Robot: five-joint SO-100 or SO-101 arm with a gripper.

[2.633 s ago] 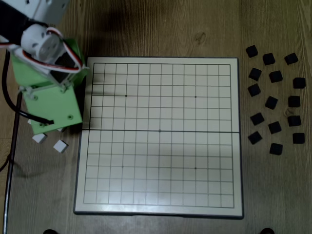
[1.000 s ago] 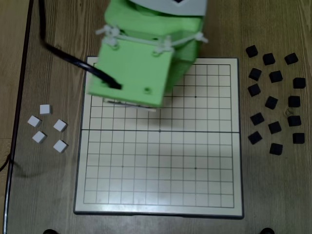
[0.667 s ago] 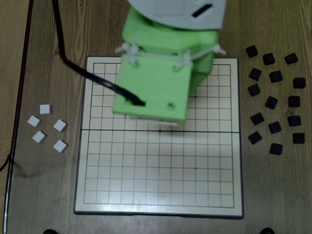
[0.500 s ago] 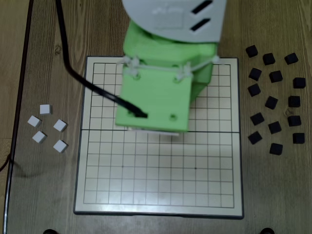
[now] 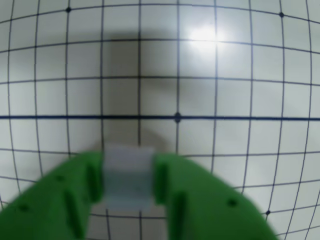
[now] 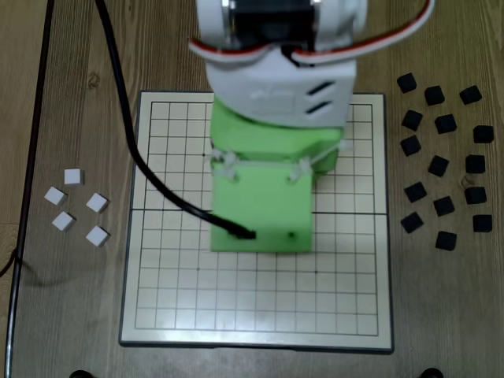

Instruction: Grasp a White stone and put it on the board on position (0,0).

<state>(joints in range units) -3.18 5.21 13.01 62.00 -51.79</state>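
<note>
End effector [image 5: 128, 180]: two green fingers come in from the bottom edge of the wrist view, set narrow and clamped on a pale block, one finger on each of its sides. In the fixed view the fingertips are hidden under the green wrist housing.
Held white stone [image 5: 128, 177]: a blurred, whitish cube between the green fingers, held above the grid lines; it does not touch the board.
Board [image 6: 157, 299]: a pale square with a dark line grid, lying in the middle of the tabletop; a heavier line crosses it from side to side at about mid height.
Arm [image 6: 276, 71]: white upper body and green lower housing reach in from the far edge of the tabletop and cover the centre of the board.
Cable [image 6: 138, 161]: black, running from the far edge down across the board's left part to a plug on the green housing.
Loose white stones [image 6: 97, 202]: five small cubes on the wood near the left edge of the tabletop, off the board.
Black stones [image 6: 439, 166]: a loose scatter of dark cubes near the right edge of the tabletop, off the board.
Tabletop [image 6: 71, 315]: wood grain, light brown.
</note>
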